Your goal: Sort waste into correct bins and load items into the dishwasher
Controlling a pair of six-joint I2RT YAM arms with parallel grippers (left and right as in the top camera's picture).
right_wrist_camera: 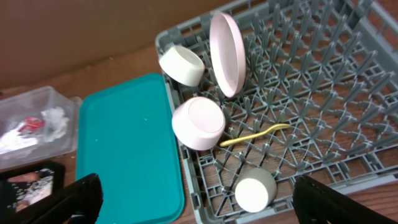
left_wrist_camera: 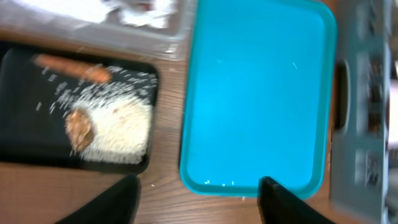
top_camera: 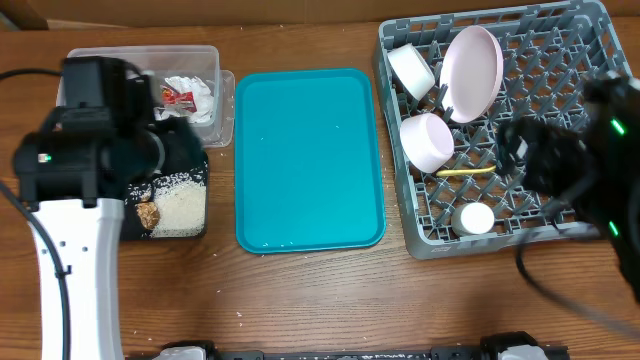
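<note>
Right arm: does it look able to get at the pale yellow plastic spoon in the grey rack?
Probably yes: the open right pincer hangs above the grey plastic peg rack, where the pale yellow plastic spoon lies uncovered. Grasping it flat may be awkward.

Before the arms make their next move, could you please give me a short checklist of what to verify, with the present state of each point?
1. Left gripper open and empty: ok.
2. Right gripper open and empty: ok.
3. Plate, white bowl, pink bowl, cup and spoon inside the grey rack: ok.
4. Rice, brown chunk and orange stick in the black tray: ok.
5. Napkins and red wrapper in the clear tub: ok.
6. Teal tray free of waste: cannot tell; small white specks lie at its near edge, too blurred to name.
</note>
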